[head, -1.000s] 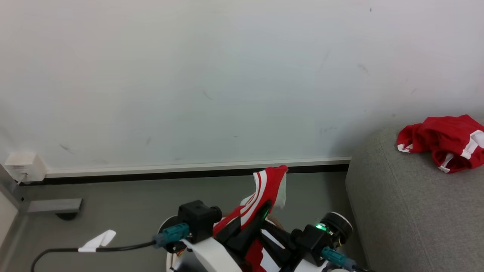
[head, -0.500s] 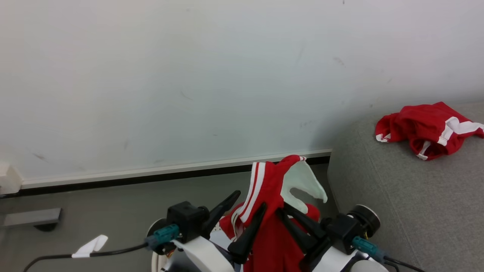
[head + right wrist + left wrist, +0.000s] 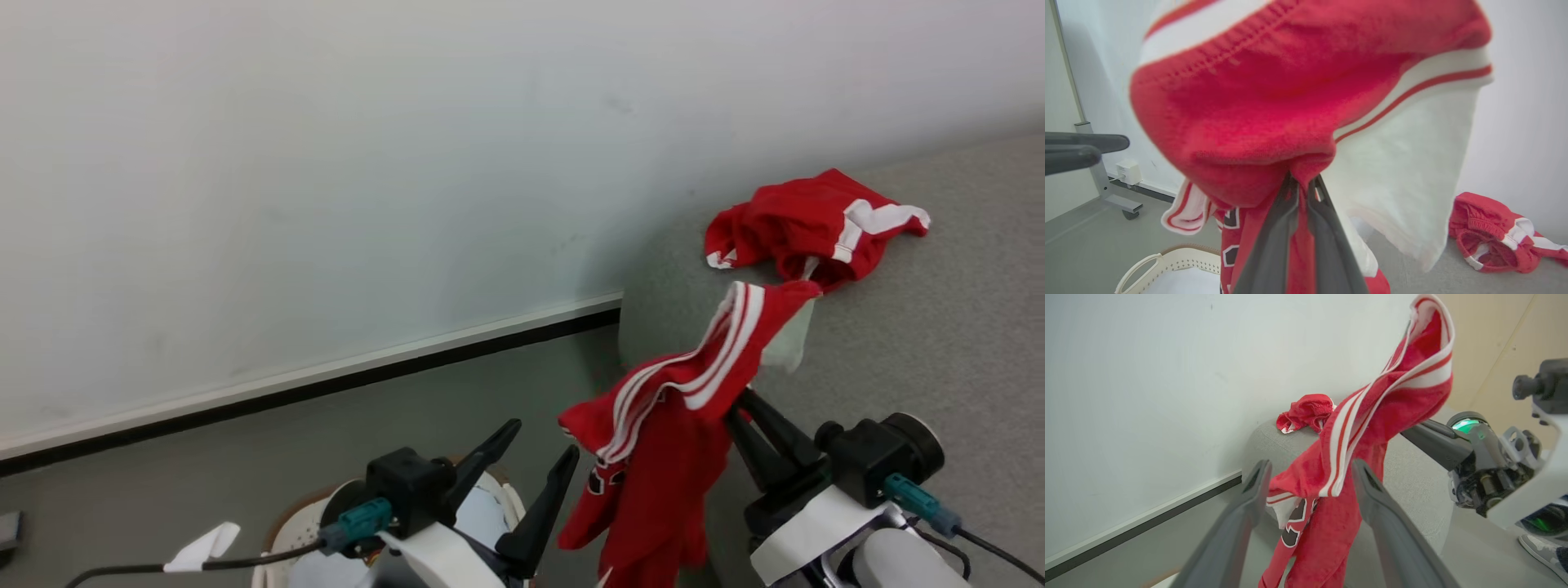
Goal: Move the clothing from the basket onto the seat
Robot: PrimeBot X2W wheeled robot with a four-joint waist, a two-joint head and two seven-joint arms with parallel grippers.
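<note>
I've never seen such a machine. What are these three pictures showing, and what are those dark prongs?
This is a two-armed robot. One picture comes from a camera on its head; the other two from cameras on its wrists, looking along each hand's two dark fingers. The right hand is shut on a red striped garment, which hangs by the grey sofa. The left hand is open, holding nothing. A second red garment lies on the sofa. The white laundry basket stands on the floor below.
</note>
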